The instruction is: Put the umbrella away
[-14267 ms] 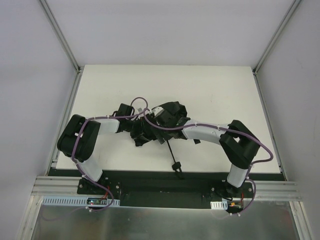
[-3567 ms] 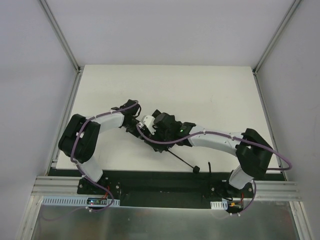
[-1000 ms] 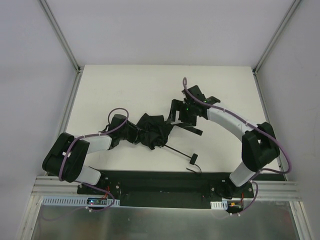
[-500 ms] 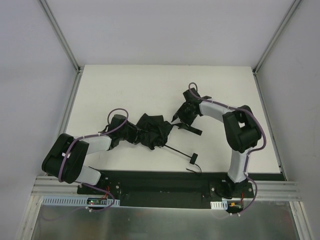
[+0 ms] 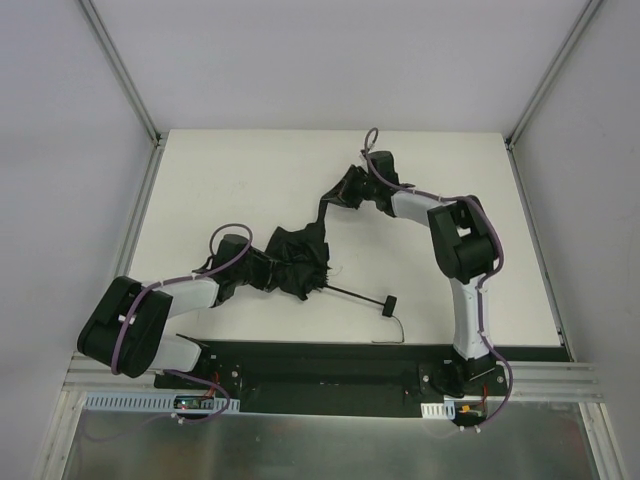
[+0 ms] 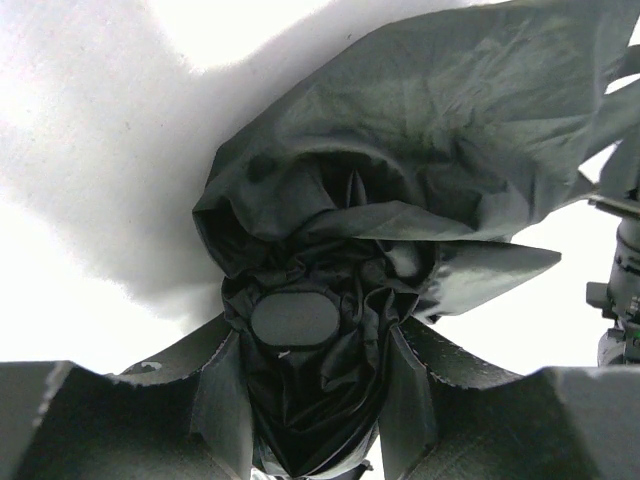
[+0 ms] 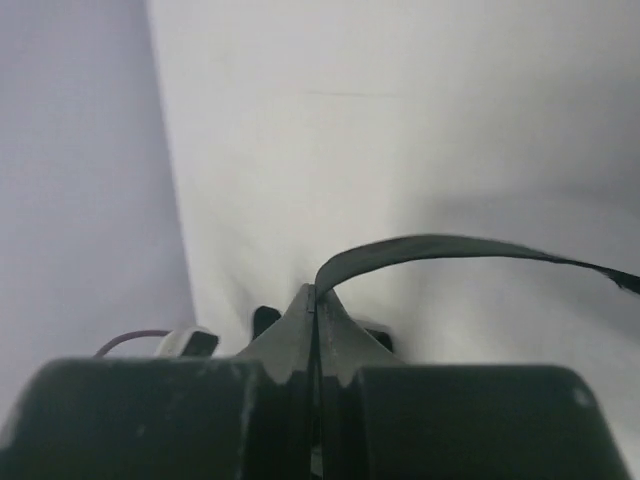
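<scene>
The umbrella [image 5: 297,262] lies as a crumpled black fabric bundle at mid-table. Its thin shaft [image 5: 350,294] runs right to the small knob handle [image 5: 385,305] with a cord [image 5: 398,330]. My left gripper [image 5: 258,270] is shut on the bundle's left end; in the left wrist view the fabric [image 6: 400,140] and an oval cap [image 6: 293,318] fill the space between the fingers [image 6: 222,400]. My right gripper [image 5: 333,198] is shut on the umbrella's thin black strap [image 7: 440,246], which stretches from the bundle up to the jaws [image 5: 320,215].
The white tabletop [image 5: 220,180] ends at metal frame rails on the left [image 5: 150,190] and right [image 5: 520,180]. Grey walls stand close behind. A black base plate [image 5: 320,360] lies along the near edge by the handle.
My right gripper has shut on the strap and drawn it toward the far side, away from the bundle. The left arm and bundle have shifted slightly toward the near left.
</scene>
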